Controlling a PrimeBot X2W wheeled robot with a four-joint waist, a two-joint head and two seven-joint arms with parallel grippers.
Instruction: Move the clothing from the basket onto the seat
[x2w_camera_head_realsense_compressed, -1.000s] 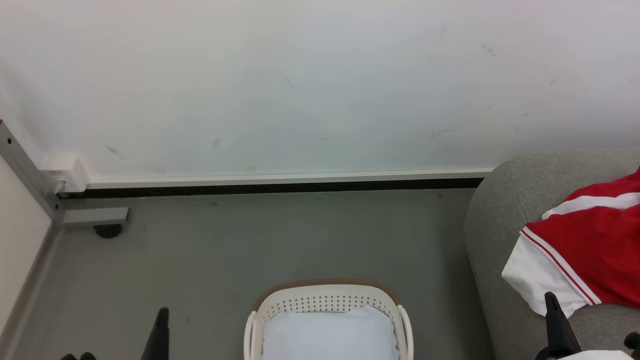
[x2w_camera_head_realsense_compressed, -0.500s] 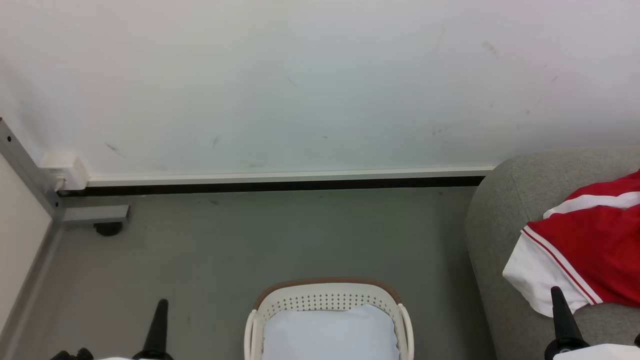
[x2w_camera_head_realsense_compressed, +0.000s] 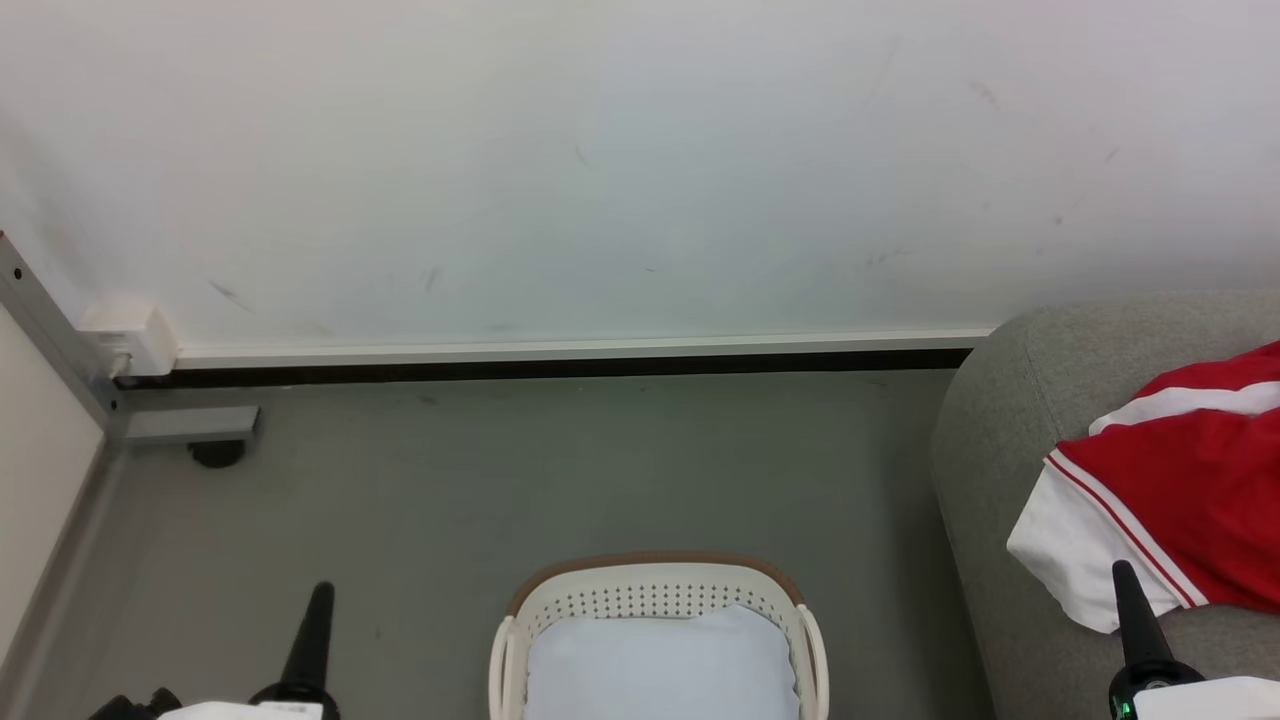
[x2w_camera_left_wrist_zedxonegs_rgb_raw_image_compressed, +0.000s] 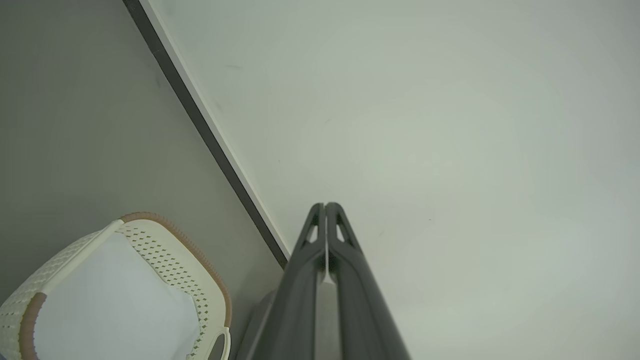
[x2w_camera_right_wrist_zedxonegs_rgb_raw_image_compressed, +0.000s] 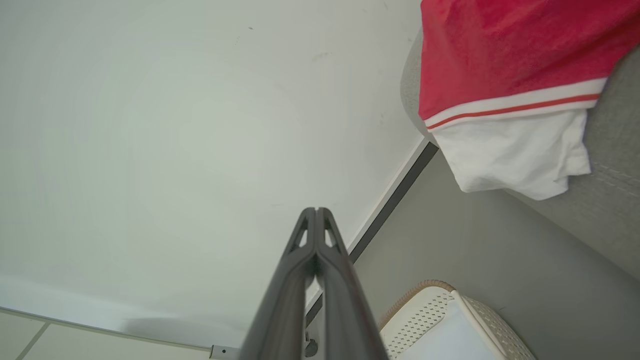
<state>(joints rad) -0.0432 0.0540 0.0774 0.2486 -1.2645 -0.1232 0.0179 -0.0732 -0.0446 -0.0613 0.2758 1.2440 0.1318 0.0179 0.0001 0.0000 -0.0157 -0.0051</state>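
Observation:
Red clothing (x2w_camera_head_realsense_compressed: 1190, 480) with white stripes and a white hem lies draped over the rounded edge of the grey seat (x2w_camera_head_realsense_compressed: 990, 440) at the right; it also hangs there in the right wrist view (x2w_camera_right_wrist_zedxonegs_rgb_raw_image_compressed: 505, 75). The white basket (x2w_camera_head_realsense_compressed: 655, 590) with a brown rim stands on the floor at bottom centre, holding a pale liner (x2w_camera_head_realsense_compressed: 660, 665). My left gripper (x2w_camera_head_realsense_compressed: 318, 600) is shut at lower left, apart from the basket. My right gripper (x2w_camera_head_realsense_compressed: 1125, 580) is shut just in front of the garment's white hem. Both fingertip pairs (x2w_camera_left_wrist_zedxonegs_rgb_raw_image_compressed: 325, 207) (x2w_camera_right_wrist_zedxonegs_rgb_raw_image_compressed: 316, 212) press together with nothing between them.
A white wall (x2w_camera_head_realsense_compressed: 600, 170) with a dark baseboard (x2w_camera_head_realsense_compressed: 560, 372) runs behind the grey floor (x2w_camera_head_realsense_compressed: 500, 480). A metal frame post with a foot (x2w_camera_head_realsense_compressed: 190, 430) and a white box (x2w_camera_head_realsense_compressed: 130, 340) sit in the left corner.
Both grippers have risen slightly in the head view, and pale forearm parts show a little more. The clothing, basket and seat have stayed put.

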